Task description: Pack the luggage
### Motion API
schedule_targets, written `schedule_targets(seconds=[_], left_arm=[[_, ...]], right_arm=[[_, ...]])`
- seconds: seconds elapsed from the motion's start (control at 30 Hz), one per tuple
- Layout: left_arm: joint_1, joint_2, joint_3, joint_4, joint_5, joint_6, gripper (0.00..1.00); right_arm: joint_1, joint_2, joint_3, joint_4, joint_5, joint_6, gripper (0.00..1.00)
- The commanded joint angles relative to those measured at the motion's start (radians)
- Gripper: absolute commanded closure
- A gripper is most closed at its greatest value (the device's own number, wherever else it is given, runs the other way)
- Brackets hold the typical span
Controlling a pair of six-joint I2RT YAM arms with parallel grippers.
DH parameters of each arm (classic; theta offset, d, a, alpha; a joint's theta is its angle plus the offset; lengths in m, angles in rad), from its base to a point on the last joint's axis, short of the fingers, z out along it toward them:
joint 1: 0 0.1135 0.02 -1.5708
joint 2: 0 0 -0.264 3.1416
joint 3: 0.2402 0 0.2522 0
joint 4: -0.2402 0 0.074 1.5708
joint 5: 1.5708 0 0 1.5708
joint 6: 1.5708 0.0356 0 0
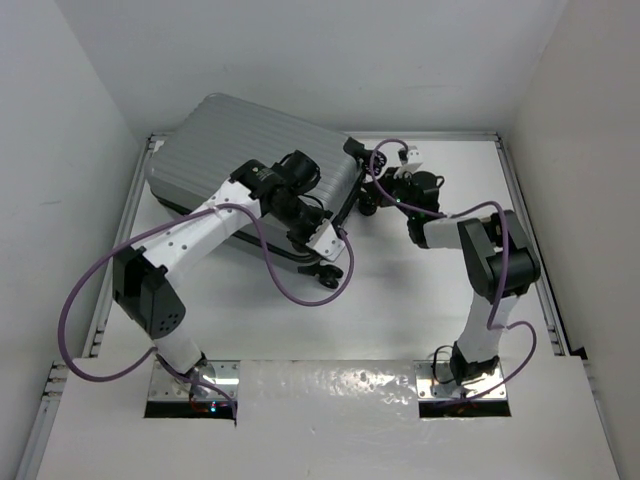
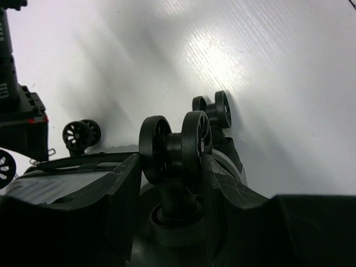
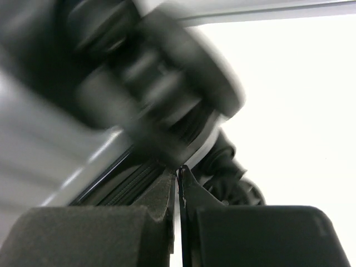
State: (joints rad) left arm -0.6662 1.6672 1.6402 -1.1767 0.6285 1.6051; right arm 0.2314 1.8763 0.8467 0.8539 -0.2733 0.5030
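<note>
The luggage (image 1: 240,140), a silver-grey ribbed hard shell, lies closed and flat at the back of the table. My left gripper (image 1: 325,258) is at its near right corner. In the left wrist view its fingers (image 2: 125,178) press both sides of a black double wheel (image 2: 175,144). My right gripper (image 1: 378,190) is at the far wheel corner. In the right wrist view it (image 3: 179,173) is shut on a thin dark zipper tab at the zip line (image 3: 128,186), under a blurred wheel (image 3: 167,94).
White walls box in the table on three sides, with a metal rail (image 1: 125,220) along the left. Two more wheels (image 2: 214,108) (image 2: 80,135) stick out of the case's end. Purple cables (image 1: 300,285) loop off both arms.
</note>
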Motion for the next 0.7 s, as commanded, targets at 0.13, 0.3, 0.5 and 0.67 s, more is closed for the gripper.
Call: schedule_targets(seconds=[0.13, 0.3, 0.5, 0.67], left_arm=[[0.017, -0.096, 0.018, -0.141, -0.078, 0.033, 1.00], [0.020, -0.100, 0.009, -0.141, -0.070, 0.030, 1.00], [0.040, -0.110, -0.014, -0.141, -0.050, 0.019, 1.00], [0.050, -0.119, -0.031, -0.140, -0.039, 0.026, 1.00]], right_arm=[[-0.098, 0.122, 0.144, 0.020, 0.094, 0.088, 1.00], [-0.125, 0.201, 0.230, 0.036, -0.019, 0.115, 1.00], [-0.165, 0.299, 0.444, -0.004, -0.248, 0.092, 1.00], [-0.179, 0.405, 0.627, -0.067, -0.423, 0.088, 1.00]])
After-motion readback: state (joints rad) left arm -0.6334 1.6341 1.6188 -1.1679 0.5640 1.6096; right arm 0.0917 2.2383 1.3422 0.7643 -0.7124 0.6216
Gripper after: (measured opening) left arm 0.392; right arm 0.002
